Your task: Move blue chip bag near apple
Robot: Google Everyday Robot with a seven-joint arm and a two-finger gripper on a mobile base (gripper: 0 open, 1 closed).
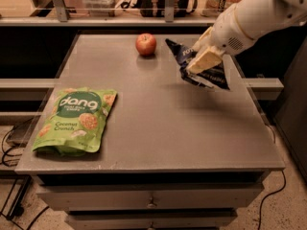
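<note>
So the gripper [199, 64] is over the back right part of the table [158, 128], coming in from the right on the white arm [259, 13]. It's clamped on the blue chip bag [213, 78], pinching the crumpled middle, and the bag hangs tilted with one corner poking up toward the apple [146, 44]. The apple sits at the back edge, a bit left of the bag and not touching it. The green bag [76, 121] lies flat way over at the front left, well apart from both
</note>
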